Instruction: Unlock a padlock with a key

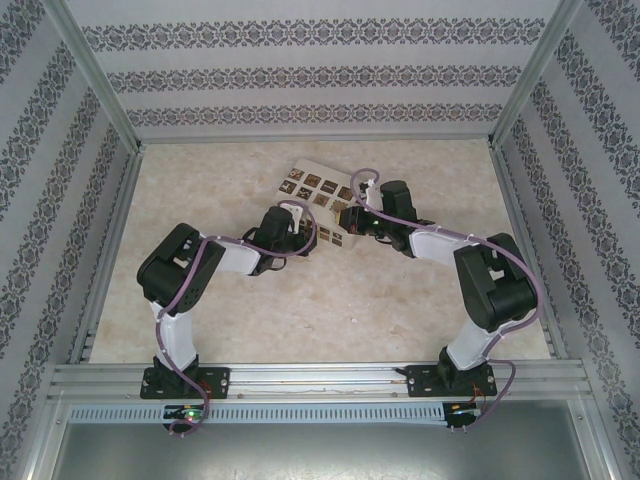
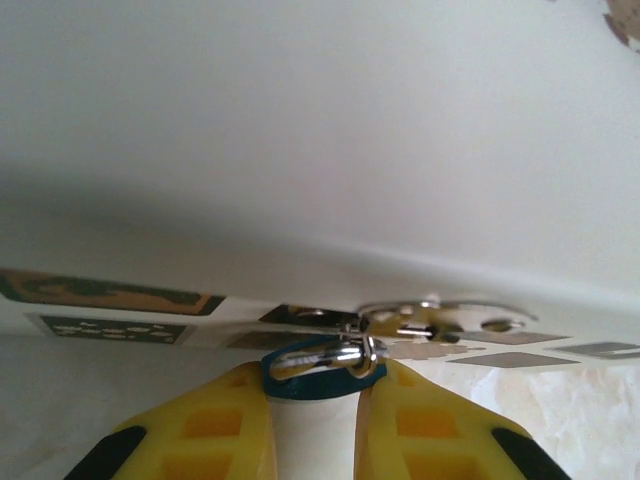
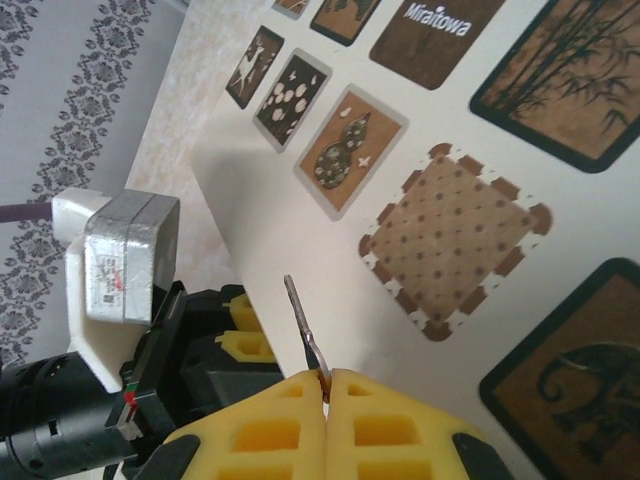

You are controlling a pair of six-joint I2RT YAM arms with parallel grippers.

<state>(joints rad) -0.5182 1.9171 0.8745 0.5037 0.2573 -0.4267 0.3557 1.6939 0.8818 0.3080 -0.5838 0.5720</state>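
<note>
The tiny blue padlock [image 2: 322, 388] is pinched between the yellow fingers of my left gripper [image 2: 318, 398], which is shut on its body. Its silver shackle [image 2: 320, 356] lies across the top, and a small ring with metal pieces [image 2: 440, 323] hangs off it to the right. My right gripper [image 3: 326, 386] is shut on a thin silver key [image 3: 303, 322], whose blade points up and left, free of the lock. From above, the left gripper [image 1: 287, 226] and right gripper [image 1: 352, 216] face each other a short way apart over the box's near edge.
A white box with dark patterned squares [image 1: 318, 192] lies tilted under and behind both grippers; its side wall [image 2: 300, 150] rises just past the padlock. The left arm's wrist camera housing [image 3: 115, 265] sits left of the key. Metal frame rails border the beige table [image 1: 330, 320].
</note>
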